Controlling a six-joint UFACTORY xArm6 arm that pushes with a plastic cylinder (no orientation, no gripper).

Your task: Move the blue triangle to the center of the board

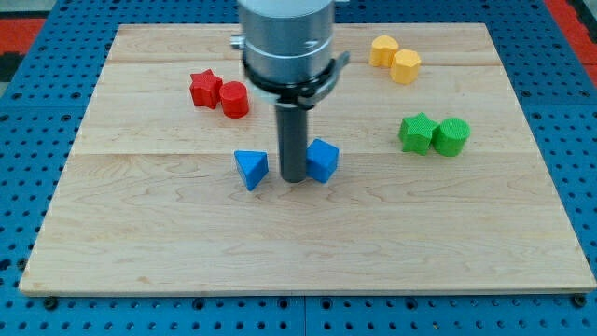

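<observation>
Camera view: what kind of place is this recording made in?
Probably a robotics lab bench: a wooden board on a blue perforated base, small coloured blocks such as the blue triangle, and my tip beside it.

Upright dark rod under grey wrist, my tip [293, 178] on the board.

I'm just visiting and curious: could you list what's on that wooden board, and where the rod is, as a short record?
board: wooden, on a blue pegboard
my tip: between the two blue blocks, near the board's centre
blue triangle: just to the view's left of my tip
blue block: against the rod's right side
red pair: star and cylinder, upper left
yellow pair: and, upper right
green pair: star and cylinder, right
</observation>
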